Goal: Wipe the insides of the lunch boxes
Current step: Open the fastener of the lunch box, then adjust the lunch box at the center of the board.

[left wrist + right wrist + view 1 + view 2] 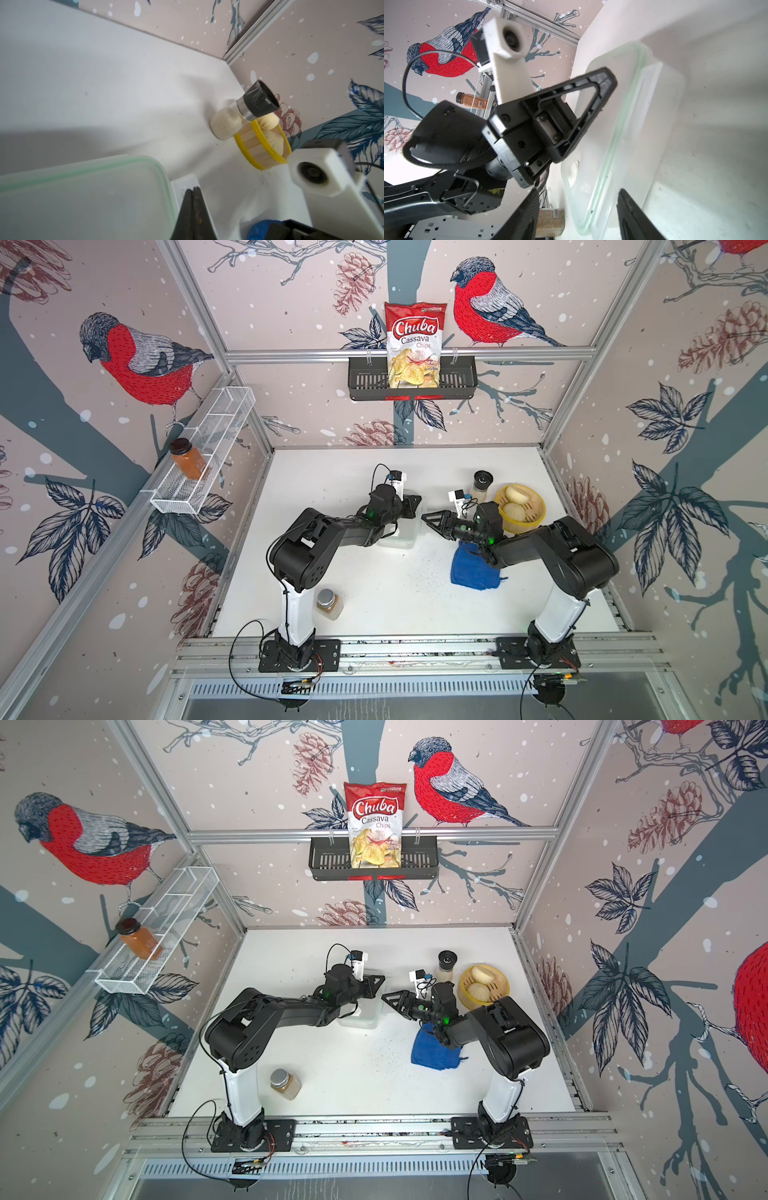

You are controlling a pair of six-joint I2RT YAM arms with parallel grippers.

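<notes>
Plainly, the rectangular, round-cornered lunch box of translucent whitish plastic (402,538) sits in the middle of the white bench (374,597), partly hidden under the left arm in both top views. Its clear flat lid with a pale green seal round the edge (83,197) is right there with it, though I cannot tell whether the lid is seated or tipped up.

To my eye the box is a light, thin-walled thing. It looks stiff enough to keep its shape, but smooth and ready to skate across the bench if pushed from one side. The latch flaps along the lid's edges look like the natural place to pinch. The tub itself wants steadying by a rim or a wall while something rubs inside.

The left pincer (194,190) is closed tight, its tips at one white flap of the lid. Whether the flap is actually nipped between them is hidden from me. The right pincer (428,517) hangs just beside the box, jaws apart and nothing in them.

Under the right arm lies a crumpled blue cloth (473,570), soft and easy to bunch, which I'd guess is the wiper. Further out stand a round yellow steamer basket with buns (521,506) and a glass grinder with a black cap (483,483), both apart from the box.
</notes>
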